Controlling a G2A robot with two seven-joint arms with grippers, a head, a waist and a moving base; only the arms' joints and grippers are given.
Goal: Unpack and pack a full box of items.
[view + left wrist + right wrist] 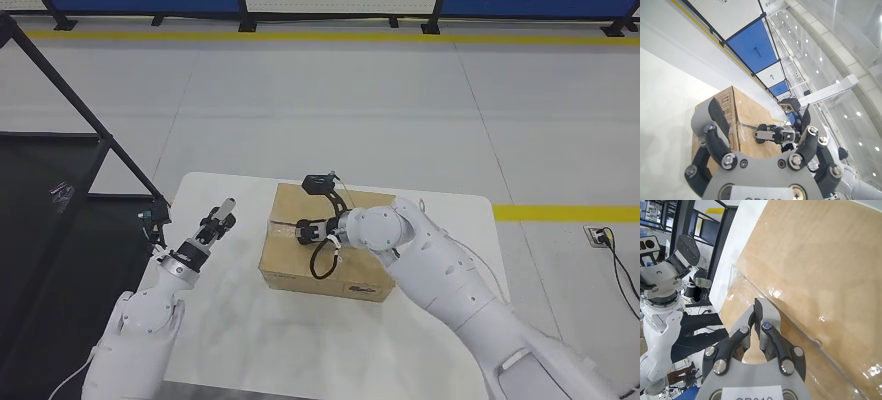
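The sealed cardboard box point(290, 262) sits mid-bench point(230, 320). We see the right end effector point(756, 313) clenched over its tape seam point(791, 321), and the left end effector point(761, 111) released near the box. We judge the board stiff and the tape slick: take hold at the tape's overhanging end.

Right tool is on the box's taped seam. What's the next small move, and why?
Probably drag the shut right tool along the clear tape to slit it: the box has closed, taped flaps, and the tip sits at the seam. The left tool is open, off the box.
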